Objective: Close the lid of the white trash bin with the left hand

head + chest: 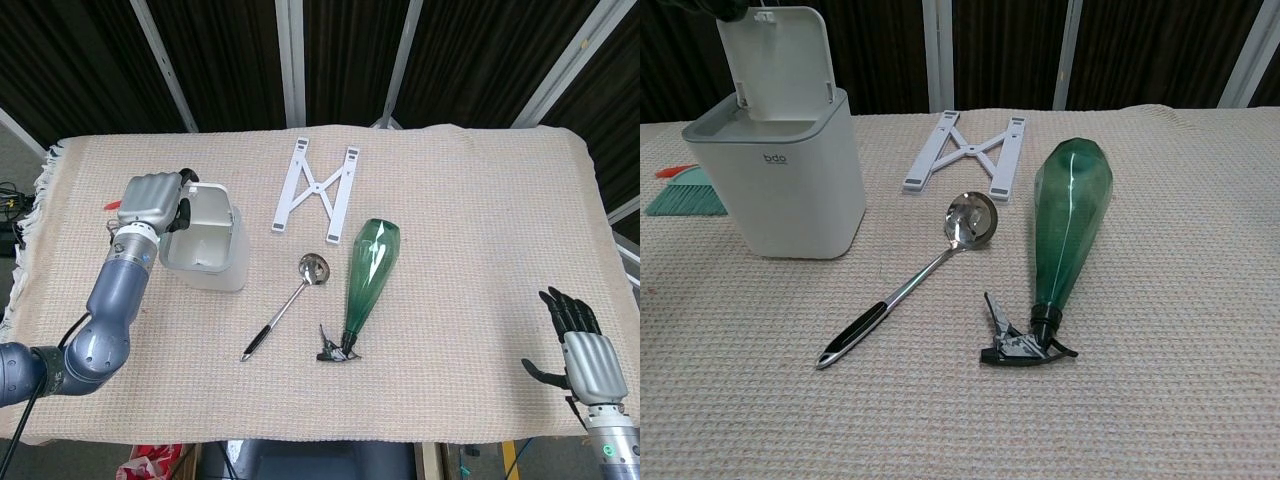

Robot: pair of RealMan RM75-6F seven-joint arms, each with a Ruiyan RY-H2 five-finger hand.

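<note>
The white trash bin (212, 262) stands at the table's left, its lid (204, 206) up and leaning back. In the chest view the bin (780, 175) is near, and its lid (775, 60) stands upright above the opening. My left hand (152, 203) is at the lid's back left edge, fingers curled in and holding nothing; whether it touches the lid is not clear. Only a dark sliver of that left hand (725, 8) shows at the chest view's top edge. My right hand (585, 350) lies at the front right corner with its fingers spread, far from the bin.
A ladle (288, 304) and a green spray bottle (366, 272) lie right of the bin. A white folding stand (315, 187) is behind them. A teal brush (685, 192) lies left of the bin, hidden under my left arm in the head view.
</note>
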